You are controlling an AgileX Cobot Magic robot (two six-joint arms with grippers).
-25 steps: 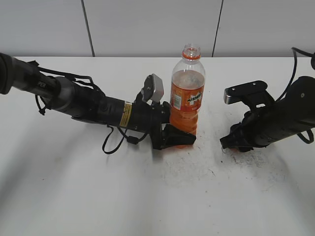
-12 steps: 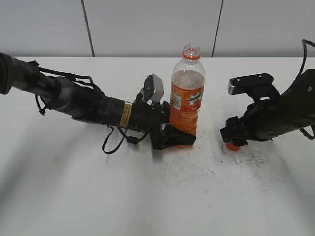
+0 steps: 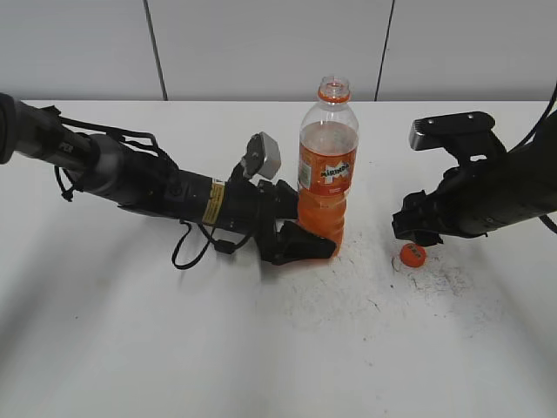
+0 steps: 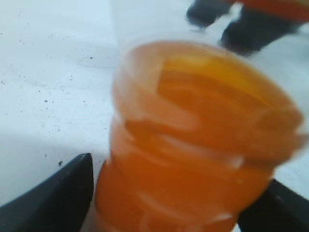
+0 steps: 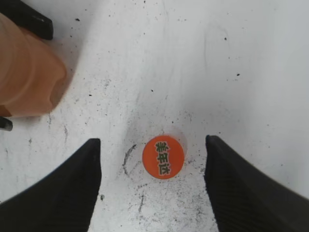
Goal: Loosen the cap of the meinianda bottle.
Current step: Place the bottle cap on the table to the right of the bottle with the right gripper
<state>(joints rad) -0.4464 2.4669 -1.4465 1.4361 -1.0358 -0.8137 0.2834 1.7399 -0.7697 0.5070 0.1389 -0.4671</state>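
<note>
The meinianda bottle (image 3: pixel 326 174) stands upright at the table's middle, its mouth open with only the orange neck ring on it. My left gripper (image 3: pixel 305 241) is open around the bottle's lower ribbed part; the left wrist view shows the bottle (image 4: pixel 193 145) filling the space between the two black fingers of that gripper (image 4: pixel 178 193). The cap (image 3: pixel 412 254) lies flat on the table to the bottle's right, logo up. My right gripper (image 3: pixel 416 228) hangs just above it, open and empty. In the right wrist view the cap (image 5: pixel 163 156) lies between the spread fingers of that gripper (image 5: pixel 153 145), with the bottle's base (image 5: pixel 26 72) at far left.
The white table (image 3: pixel 261 348) is scuffed with black specks around the cap and bottle. A grey panelled wall (image 3: pixel 261 43) runs along the far edge. Both black arms lie low over the table on either side of the bottle.
My right gripper has lifted, leaving the cap lying on the table. My left gripper and the bottle have shifted slightly left.
</note>
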